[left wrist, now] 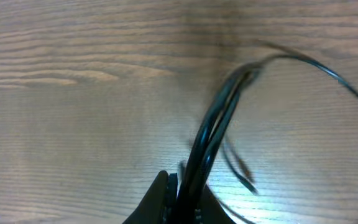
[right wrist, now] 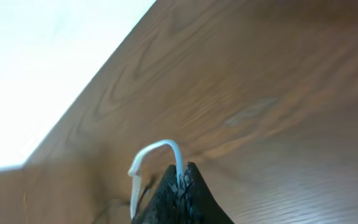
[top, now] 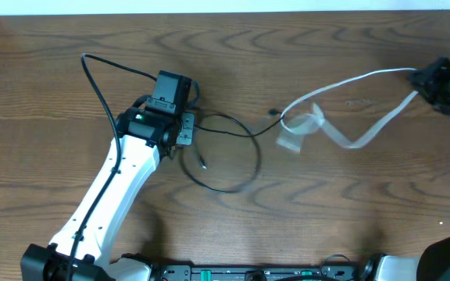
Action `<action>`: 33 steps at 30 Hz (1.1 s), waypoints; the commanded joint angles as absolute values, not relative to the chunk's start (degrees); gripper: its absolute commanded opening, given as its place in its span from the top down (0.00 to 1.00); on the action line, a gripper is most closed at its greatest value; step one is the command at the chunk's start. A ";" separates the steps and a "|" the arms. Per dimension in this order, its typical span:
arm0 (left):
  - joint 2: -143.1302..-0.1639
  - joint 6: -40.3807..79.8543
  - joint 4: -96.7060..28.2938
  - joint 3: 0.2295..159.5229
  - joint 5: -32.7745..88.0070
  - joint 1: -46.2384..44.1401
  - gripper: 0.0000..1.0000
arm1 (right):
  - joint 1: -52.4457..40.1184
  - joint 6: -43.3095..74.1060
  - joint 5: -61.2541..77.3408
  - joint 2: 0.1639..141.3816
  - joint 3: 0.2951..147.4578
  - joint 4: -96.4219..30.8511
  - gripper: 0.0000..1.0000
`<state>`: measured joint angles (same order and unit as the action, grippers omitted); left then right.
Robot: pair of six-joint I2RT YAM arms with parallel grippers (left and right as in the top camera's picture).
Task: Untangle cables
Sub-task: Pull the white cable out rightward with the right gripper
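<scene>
Overhead shows both cables held up by the end effectors, only partly resting on the wooden desk (top: pixel 53 78). The black cable (top: pixel 258 160) curls in an open loop just right of the left end effector (top: pixel 186 129). The white cable (top: pixel 358 78) stretches from mid-desk out to the right end effector (top: pixel 426 80) near the far right edge. The left wrist view shows the left end effector clenched on a doubled strand of the black cable, which runs up and away from the fingers. The right wrist view shows the right end effector clamped on the white cable close to one end, with a short hook of cord standing above the fingertips. The two cords meet near the middle of the desk, where a small dark plug (top: pixel 274 113) lies beside a blurred white fold. Whether they are entwined there cannot be told. Both cords look very light, limp and rather slick, so they will likely drape, spring into new coils and slide through a loose pinch. A firm hold just behind a plug seems the safest purchase. Pulling hard at a kink could tighten any knot or strain a connector.
</scene>
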<state>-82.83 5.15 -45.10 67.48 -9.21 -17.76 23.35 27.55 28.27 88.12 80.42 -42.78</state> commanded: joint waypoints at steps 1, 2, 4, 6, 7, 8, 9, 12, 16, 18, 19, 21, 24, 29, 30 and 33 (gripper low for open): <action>-82.52 6.87 -45.41 67.83 -10.57 -16.36 0.93 | 28.80 31.09 25.85 87.59 80.55 -41.65 0.99; -82.52 7.79 -45.39 67.83 -10.57 -16.03 0.92 | 30.15 32.36 25.89 87.59 80.55 -40.99 0.99; -82.52 8.78 -45.36 67.83 -10.57 -15.53 0.92 | 32.80 34.89 27.53 87.59 80.55 -38.61 0.99; -82.52 8.91 -45.34 67.83 -10.55 -15.44 0.93 | 34.44 36.60 30.59 87.59 80.55 -35.20 0.99; -82.52 8.91 -45.34 67.83 -10.55 -15.44 0.93 | 35.03 37.65 32.64 87.59 80.55 -32.49 0.99; -82.52 8.91 -45.39 67.83 -10.55 -15.44 0.93 | 35.33 38.85 33.95 87.59 80.60 -30.13 0.99; -82.52 8.91 -45.41 67.83 -10.55 -15.44 0.93 | 35.51 40.49 35.05 87.59 80.79 -27.40 0.99; -82.52 8.91 -45.36 67.83 -10.57 -15.44 0.93 | 35.53 44.14 35.11 87.59 82.83 -21.58 0.98; -82.52 8.91 -45.39 67.83 -10.55 -15.44 0.93 | 35.53 44.07 33.54 87.83 91.05 -21.63 0.99; -82.52 8.91 -45.39 67.83 -10.33 -15.44 0.93 | 35.53 43.00 31.79 88.36 95.74 -23.22 0.99; -82.52 8.91 -45.39 67.83 -9.65 -15.44 0.93 | 35.51 42.35 30.85 88.77 98.10 -24.10 0.99; -82.52 8.88 -45.34 67.83 -7.40 -15.44 0.93 | 35.20 40.82 28.88 90.17 103.20 -26.26 0.99; -82.52 8.91 -45.34 67.83 -6.44 -15.44 0.93 | 34.24 37.98 26.87 94.19 111.70 -30.41 0.99; -82.52 8.88 -45.41 67.83 -6.42 -15.44 0.93 | 31.20 32.32 22.02 107.53 132.46 -42.96 0.99; -82.52 8.91 -45.45 67.83 -6.42 -15.44 0.92 | 30.59 31.31 20.14 110.98 137.43 -45.56 0.99; -82.52 8.88 -45.43 67.83 -5.93 -15.55 0.92 | 29.32 29.69 16.51 119.55 148.97 -50.59 0.99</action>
<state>-82.83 7.97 -45.23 67.48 -6.72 -15.75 30.61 33.95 22.87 111.70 140.49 -47.77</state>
